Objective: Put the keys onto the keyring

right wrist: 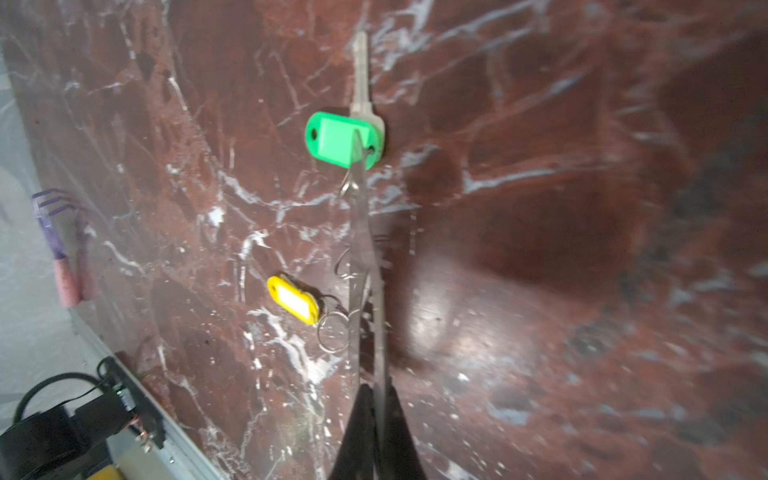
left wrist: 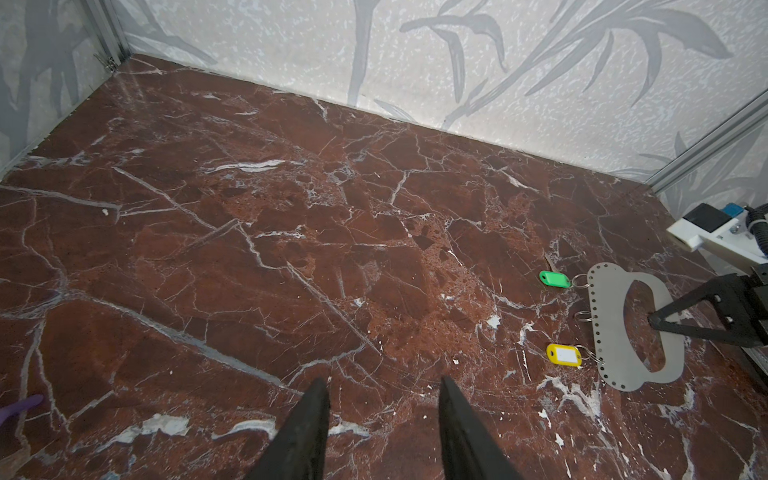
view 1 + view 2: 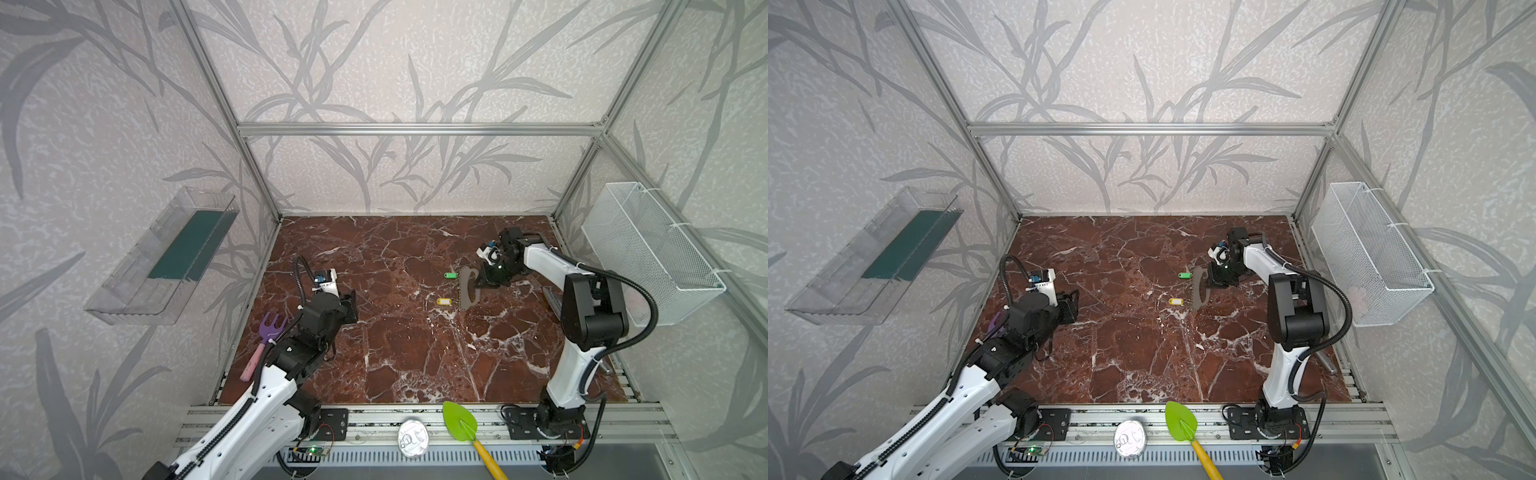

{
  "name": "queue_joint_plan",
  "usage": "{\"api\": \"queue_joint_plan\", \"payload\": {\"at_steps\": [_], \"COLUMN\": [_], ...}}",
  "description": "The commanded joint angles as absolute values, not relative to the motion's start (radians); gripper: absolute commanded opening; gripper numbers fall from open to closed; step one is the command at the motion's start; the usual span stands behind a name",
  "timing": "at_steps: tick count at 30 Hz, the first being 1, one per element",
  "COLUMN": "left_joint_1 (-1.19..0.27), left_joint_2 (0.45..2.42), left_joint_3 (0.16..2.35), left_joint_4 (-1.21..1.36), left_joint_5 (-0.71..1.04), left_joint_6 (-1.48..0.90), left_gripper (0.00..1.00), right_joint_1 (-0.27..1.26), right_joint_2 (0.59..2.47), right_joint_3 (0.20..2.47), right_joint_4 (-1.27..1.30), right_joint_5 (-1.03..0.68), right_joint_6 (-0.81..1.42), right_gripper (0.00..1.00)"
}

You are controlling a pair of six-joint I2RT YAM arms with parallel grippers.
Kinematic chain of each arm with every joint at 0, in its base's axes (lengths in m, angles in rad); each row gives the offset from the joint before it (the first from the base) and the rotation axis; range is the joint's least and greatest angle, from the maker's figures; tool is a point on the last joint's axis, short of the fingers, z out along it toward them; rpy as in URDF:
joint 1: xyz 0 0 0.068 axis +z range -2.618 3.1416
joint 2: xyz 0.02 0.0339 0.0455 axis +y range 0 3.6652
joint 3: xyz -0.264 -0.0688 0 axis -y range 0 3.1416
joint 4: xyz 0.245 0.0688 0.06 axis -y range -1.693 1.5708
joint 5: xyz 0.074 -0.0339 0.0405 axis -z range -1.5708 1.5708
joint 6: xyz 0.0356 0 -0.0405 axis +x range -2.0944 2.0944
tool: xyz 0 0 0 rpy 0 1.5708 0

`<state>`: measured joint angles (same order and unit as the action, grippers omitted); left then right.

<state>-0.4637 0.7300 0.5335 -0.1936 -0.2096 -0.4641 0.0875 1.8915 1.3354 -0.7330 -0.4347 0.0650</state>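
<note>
1. My right gripper (image 2: 651, 321) has its fingers drawn together on the keyring (image 2: 609, 332), pinching the bar beside the oval opening. I cannot tell how firmly it bites. The plate is thin and smooth, so I judge it could slip or swivel in so narrow a pinch, especially on a quick move. The right wrist view is smeared.
2. The green-tagged key (image 2: 555, 279) lies on the table (image 2: 291, 249) with its ring touching the holed edge near one end of the plate. The yellow-tagged key (image 2: 564, 354) sits the same way near the other end, and I cannot make out its blade. I cannot tell whether either ring passes through a hole. If not, lifting the plate leaves them behind. If so, a jerk could swing them and twist the plate.
3. A spare split ring (image 2: 582, 316) lies between the two tags, just beside that edge. Sliding the plate could snag it or push it away.
4. My left gripper (image 2: 384, 380) hovers with its jaws apart and empty, well apart from the keys. Reaching them brings it close to the right arm, so I risk a bump that knocks the plate loose.
5. The tags are small and lie flat on the slick marble. I expect fingertips could skid and shove them rather than pick them up.
</note>
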Motion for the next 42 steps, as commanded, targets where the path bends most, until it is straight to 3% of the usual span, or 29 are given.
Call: {"api": "queue_joint_plan", "payload": {"at_steps": [1,7,10,16,36,42], "left_joint_1": [-0.461,-0.461,-0.462,-0.46,-0.46,-0.458], "left_joint_2": [0.731,0.73,0.73,0.735,0.732,0.833], "left_joint_3": [0.545,0.545,0.545,0.542,0.554,0.722], "left_joint_4": [-0.177,-0.176,-0.181,-0.178,-0.194,-0.267], "left_joint_5": [-0.212,-0.212,-0.219,-0.224,-0.248,-0.335], "left_joint_6": [-0.476,-0.472,-0.469,-0.47,-0.451,-0.308], "left_gripper": [0.45,0.48,0.5,0.54,0.65,0.67], "right_joint_1": [0.045,0.043,0.043,0.043,0.043,0.043], "right_joint_2": [1.864,1.787,1.741,1.66,1.497,1.408], "right_joint_3": [1.288,1.266,1.262,1.263,1.199,1.13], "right_joint_4": [-0.765,-0.752,-0.75,-0.747,-0.695,-0.613], "right_joint_5": [-0.202,-0.153,-0.135,-0.106,-0.101,-0.158], "right_joint_6": [0.064,0.076,0.08,0.085,0.09,0.081], "right_gripper": [0.51,0.58,0.74,0.78,0.79,0.78]}}
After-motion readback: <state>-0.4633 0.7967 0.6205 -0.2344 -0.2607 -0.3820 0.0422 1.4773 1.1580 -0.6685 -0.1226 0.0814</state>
